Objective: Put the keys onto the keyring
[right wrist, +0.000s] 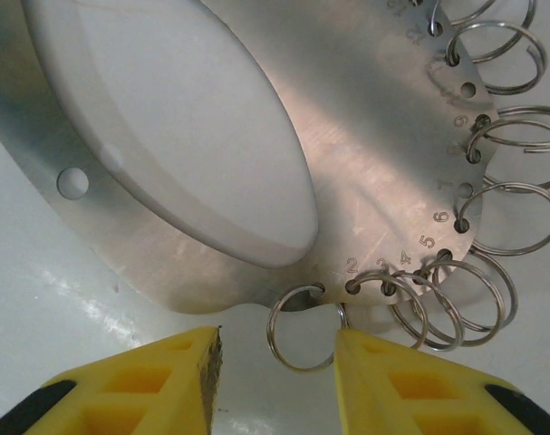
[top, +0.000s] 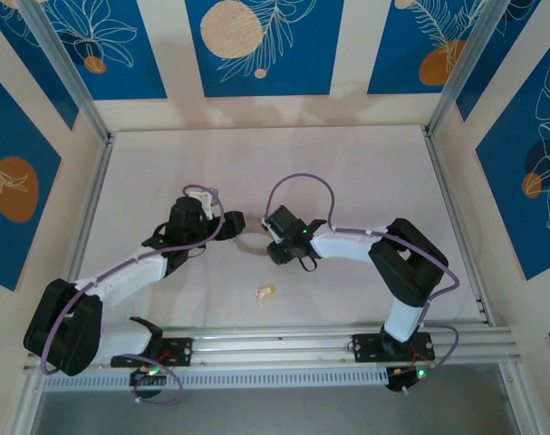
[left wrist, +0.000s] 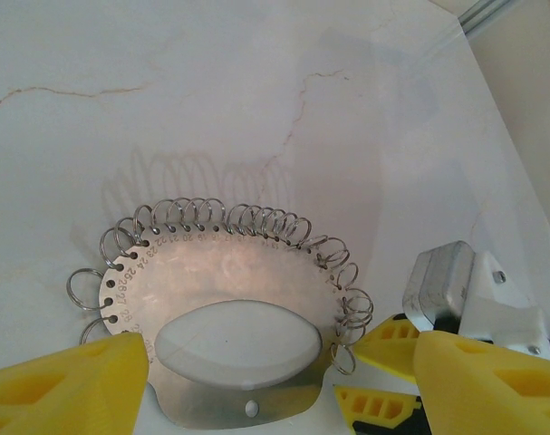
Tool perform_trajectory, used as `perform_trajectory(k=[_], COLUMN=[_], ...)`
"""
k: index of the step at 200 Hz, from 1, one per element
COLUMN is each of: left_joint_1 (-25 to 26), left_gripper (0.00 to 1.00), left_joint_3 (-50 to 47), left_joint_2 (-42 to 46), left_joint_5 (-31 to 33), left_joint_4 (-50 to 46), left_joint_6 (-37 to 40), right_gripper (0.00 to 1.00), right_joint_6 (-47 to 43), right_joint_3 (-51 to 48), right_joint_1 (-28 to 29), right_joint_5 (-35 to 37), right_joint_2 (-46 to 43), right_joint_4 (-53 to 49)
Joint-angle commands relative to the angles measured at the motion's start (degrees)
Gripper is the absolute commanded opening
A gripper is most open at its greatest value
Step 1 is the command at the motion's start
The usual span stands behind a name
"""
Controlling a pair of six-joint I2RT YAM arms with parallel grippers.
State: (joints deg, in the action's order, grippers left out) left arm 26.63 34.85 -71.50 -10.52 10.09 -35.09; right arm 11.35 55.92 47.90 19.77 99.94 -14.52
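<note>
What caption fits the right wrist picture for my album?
Open right gripper, one small ring of the numbered metal plate between its fingers.

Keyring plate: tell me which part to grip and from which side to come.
Grip the keyring plate by its straight, ring-free edge, coming from that side, where the left gripper sits. The curved rim is crowded with loose split rings that would likely foul the fingers, while the bare edge offers plain flat metal.
</note>
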Motion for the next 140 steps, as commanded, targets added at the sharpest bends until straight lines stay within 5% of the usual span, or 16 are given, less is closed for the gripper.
perform_trajectory(k=[1,140], left_joint_1=[-0.8,-1.2], left_gripper=[0.77,0.77], left_joint_3=[-0.8,-0.7], left_joint_2=[0.9,1.1], left_joint_5=[-1.1,-1.2], left_joint_4=[1.1,1.0], left_joint_6=[-0.5,-0.6], right_gripper=[0.39,0.37], right_joint_6=[-3.5,-10.6], right_joint_3=[1.9,4.4], right_joint_1=[1.0,5.3], right_joint_5=[3.3,14.2], right_joint_2=[-2.1,5.0], right_joint_4=[-1.8,-1.8])
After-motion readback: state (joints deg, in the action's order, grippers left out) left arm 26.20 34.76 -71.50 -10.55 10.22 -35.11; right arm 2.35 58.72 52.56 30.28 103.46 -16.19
